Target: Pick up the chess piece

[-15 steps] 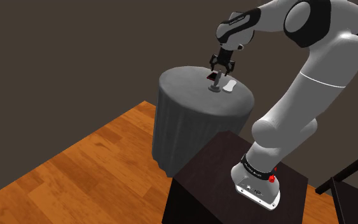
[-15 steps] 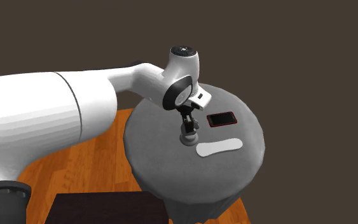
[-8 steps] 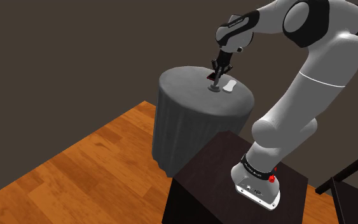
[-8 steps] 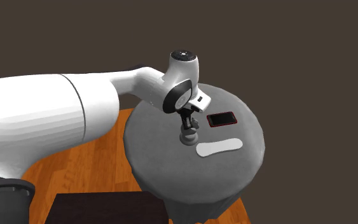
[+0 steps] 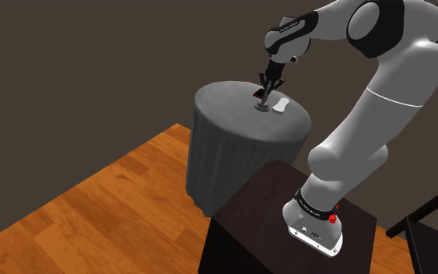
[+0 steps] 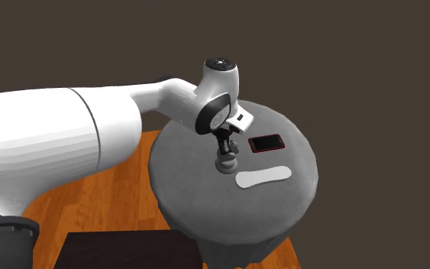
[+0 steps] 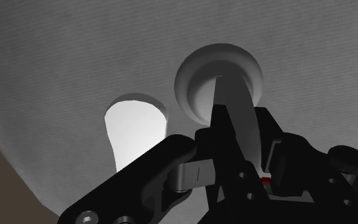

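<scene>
Judging from all three views, I'd put the reach and the grasp as done and only the lift as left. My fingers (image 7: 224, 143) are closed on the piece (image 7: 219, 76), one on each side of its stem, clasping it a little above the foot. In the shoulder view the foot looks to be sitting on the cloth, and I can make out no gap under it in the second exterior view either, so I take it the piece is not yet off the counter (image 6: 205, 200). What remains, as I read it, is a straight pull upward while keeping the squeeze on

The piece stands near the middle of the round, grey-draped counter. A flat white strip (image 6: 263, 177) lies just beside it, and a dark slab (image 6: 266, 143) with a red edge lies near on the other side, neither touching it

As for how the piece looks, it is plain grey, much the tone of the cloth under it, with no material I could name. It has a wide round foot with a raised rim and a slim stem rising from the centre. The fingers cover its head, so I cannot tell which chessman it is, nor whether it leans
</scene>
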`<move>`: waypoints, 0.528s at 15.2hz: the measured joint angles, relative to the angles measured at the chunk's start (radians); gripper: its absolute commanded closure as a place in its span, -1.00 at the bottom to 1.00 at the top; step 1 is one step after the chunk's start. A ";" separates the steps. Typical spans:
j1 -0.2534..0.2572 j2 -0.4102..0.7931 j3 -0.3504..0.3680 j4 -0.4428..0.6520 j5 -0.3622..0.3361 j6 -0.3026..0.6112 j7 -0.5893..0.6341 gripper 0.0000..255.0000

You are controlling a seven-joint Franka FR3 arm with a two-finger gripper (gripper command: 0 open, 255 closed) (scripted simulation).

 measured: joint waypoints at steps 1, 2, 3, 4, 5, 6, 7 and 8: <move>0.000 -0.005 0.000 0.005 -0.001 -0.010 0.001 1.00; 0.001 -0.010 0.001 0.012 -0.002 -0.021 0.003 1.00; 0.000 -0.014 0.000 0.020 -0.003 -0.034 0.001 1.00; 0.001 -0.020 0.001 0.026 -0.005 -0.046 0.004 1.00; 0.002 -0.024 0.001 0.034 -0.006 -0.059 0.004 1.00; 0.001 -0.024 0.000 0.049 -0.005 -0.073 0.002 1.00; 0.001 -0.026 0.000 0.061 -0.006 -0.087 0.003 1.00; 0.000 -0.032 0.000 0.066 -0.007 -0.097 0.002 1.00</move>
